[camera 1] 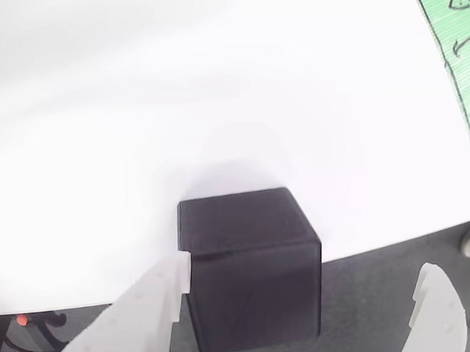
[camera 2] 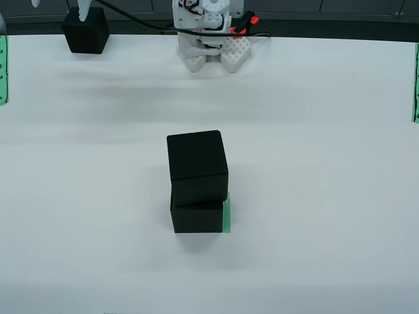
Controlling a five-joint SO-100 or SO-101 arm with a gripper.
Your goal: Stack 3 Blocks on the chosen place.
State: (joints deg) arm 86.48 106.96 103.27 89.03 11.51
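Gripper-riding view, left to right: shows the white left finger (camera 1: 147,305) hovering over the left edge of the loose block (camera 1: 250,270), then that black cube itself, then open air, then the right finger (camera 1: 439,317) well apart from the block's right face. Leaves the tool (camera 1: 305,276) spread wide, far wider than the block, touching on neither side and holding nothing. Sets the block at the very edge of the white table (camera 1: 144,102), with dark floor beyond it. Catches a green sheet (camera 1: 458,61) with pen marks far up and right of the block.

Fixed view across the table, left to right: puts the loose block (camera 2: 85,31) at the far left back edge. Places the two-high stack well apart from it, nearer the camera and to its right: upper block (camera 2: 196,163) slightly twisted on lower block (camera 2: 196,216), and a sliver of the chosen place (camera 2: 226,216) peeking out at the lower block's right side. Keeps the arm base (camera 2: 209,39) at the back edge, right of the loose block.

Probably light, rigid, matte plastic with rounded edges: unlikely to crush, likely to twist if pinched off-centre. Best taken on the two opposite side faces, mid-height, squarely. Needs care at the edge, since a one-sided push could nudge it off.
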